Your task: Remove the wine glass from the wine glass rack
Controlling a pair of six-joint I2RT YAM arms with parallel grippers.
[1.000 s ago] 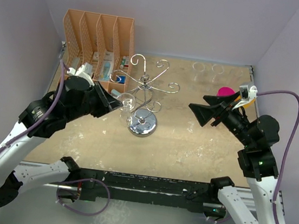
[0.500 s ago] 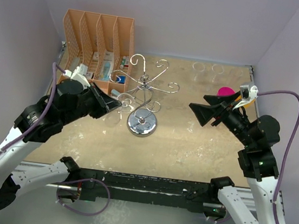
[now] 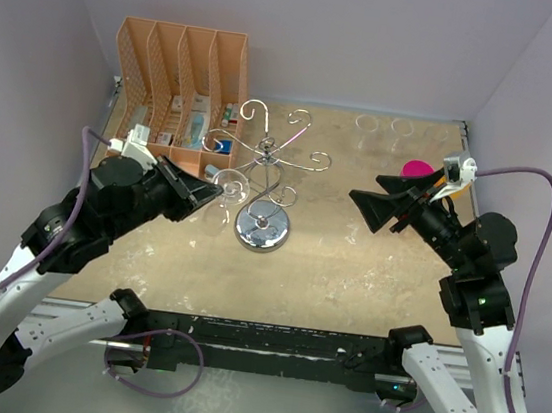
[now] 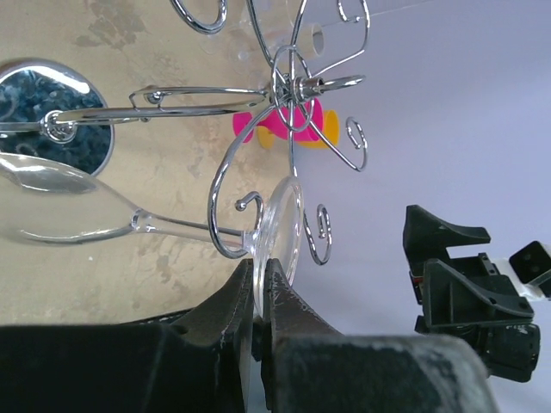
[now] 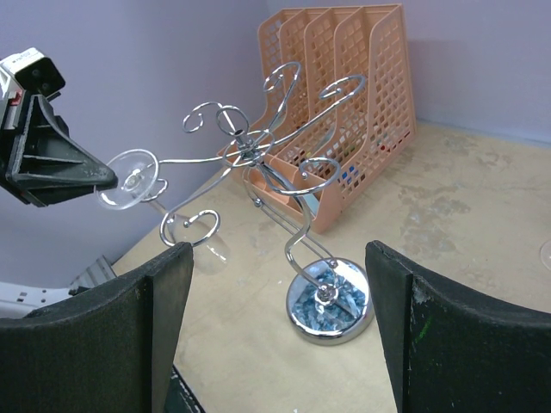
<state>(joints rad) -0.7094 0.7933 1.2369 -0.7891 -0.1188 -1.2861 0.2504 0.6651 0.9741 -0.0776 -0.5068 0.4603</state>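
Our left gripper [image 4: 260, 274] is pinching the flat foot of the glass [image 4: 69, 211]. In the last second we close on it and barely move, and the glass still hangs on its wire arm. The stem now sits in the last curl [image 4: 225, 237], so we think the glass is almost free but not off yet. Our right gripper [image 3: 364, 209] is spread wide, holds nothing, and has not moved.
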